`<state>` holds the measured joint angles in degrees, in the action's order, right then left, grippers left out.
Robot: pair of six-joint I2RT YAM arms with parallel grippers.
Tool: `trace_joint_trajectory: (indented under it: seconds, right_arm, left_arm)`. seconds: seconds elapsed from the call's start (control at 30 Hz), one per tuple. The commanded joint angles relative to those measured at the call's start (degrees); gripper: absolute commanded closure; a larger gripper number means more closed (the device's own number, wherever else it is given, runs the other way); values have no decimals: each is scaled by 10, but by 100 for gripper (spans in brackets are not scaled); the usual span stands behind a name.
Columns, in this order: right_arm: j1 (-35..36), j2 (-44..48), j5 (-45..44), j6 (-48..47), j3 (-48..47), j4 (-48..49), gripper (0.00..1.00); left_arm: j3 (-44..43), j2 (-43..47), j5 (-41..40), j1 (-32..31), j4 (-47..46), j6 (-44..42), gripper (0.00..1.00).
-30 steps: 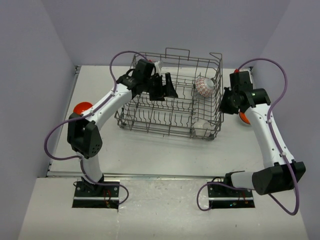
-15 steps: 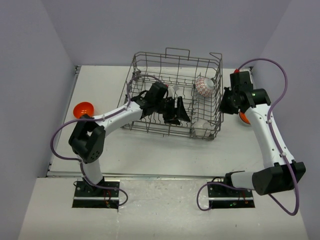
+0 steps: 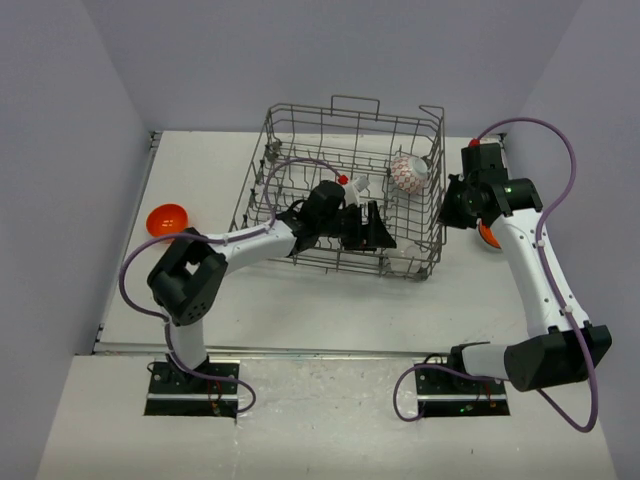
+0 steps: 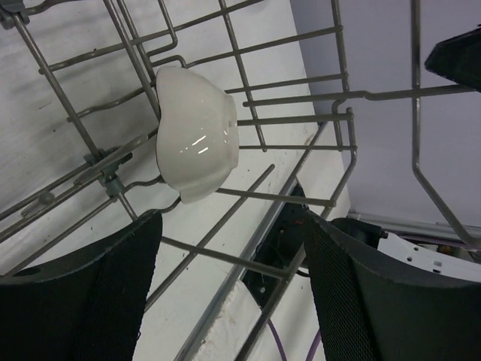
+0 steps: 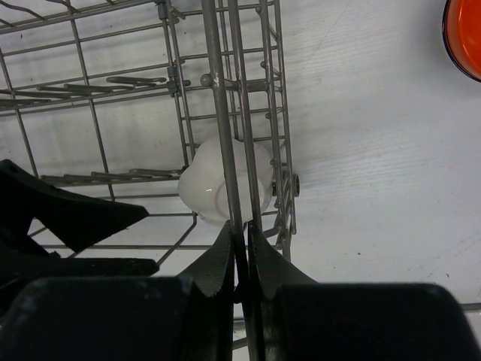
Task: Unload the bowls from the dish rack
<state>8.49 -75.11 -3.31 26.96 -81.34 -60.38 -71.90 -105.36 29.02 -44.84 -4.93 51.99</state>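
Observation:
The grey wire dish rack (image 3: 340, 140) stands mid-table. A white bowl with red pattern (image 3: 408, 172) leans at its right side. A plain white bowl (image 3: 405, 257) lies on its side in the rack's near right corner. My left gripper (image 3: 372, 228) reaches inside the rack, open, just short of that white bowl (image 4: 197, 135); only rack wires (image 4: 293, 98) cross between its fingers (image 4: 90, 301). My right gripper (image 3: 445, 205) is outside the rack's right wall, shut on a rim wire (image 5: 214, 90) above the white bowl (image 5: 218, 184).
One orange bowl (image 3: 166, 219) sits on the table at the left. Another orange bowl (image 5: 466, 37) lies right of the rack, mostly hidden behind my right arm in the top view. Upright tines surround the left gripper. Purple cables loop over both arms.
My left arm has swung from the rack's back left down across it to the near right, close to the white bowl. The right arm has kept its pinch on the rim.

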Motion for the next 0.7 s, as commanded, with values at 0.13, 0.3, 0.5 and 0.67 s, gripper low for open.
trace_joint_trajectory:
  seconds: [0.13, 0.3, 0.5, 0.67]
  right_arm:
    - [-1, 17, 11, 17, 0, 21, 100]
    - [-1, 22, 14, 13, 2, 21, 100]
    - [-1, 23, 20, 13, -1, 22, 100]
    - [-1, 25, 15, 12, -8, 18, 100]
  left_arm:
    - [-42, -49, -72, -31, -32, 20, 23]
    - [-59, -62, -112, -32, 3, 22, 23]
    - [-70, -85, -112, -34, -4, 32, 23]
    - [-100, -121, -96, -39, -15, 45, 23]
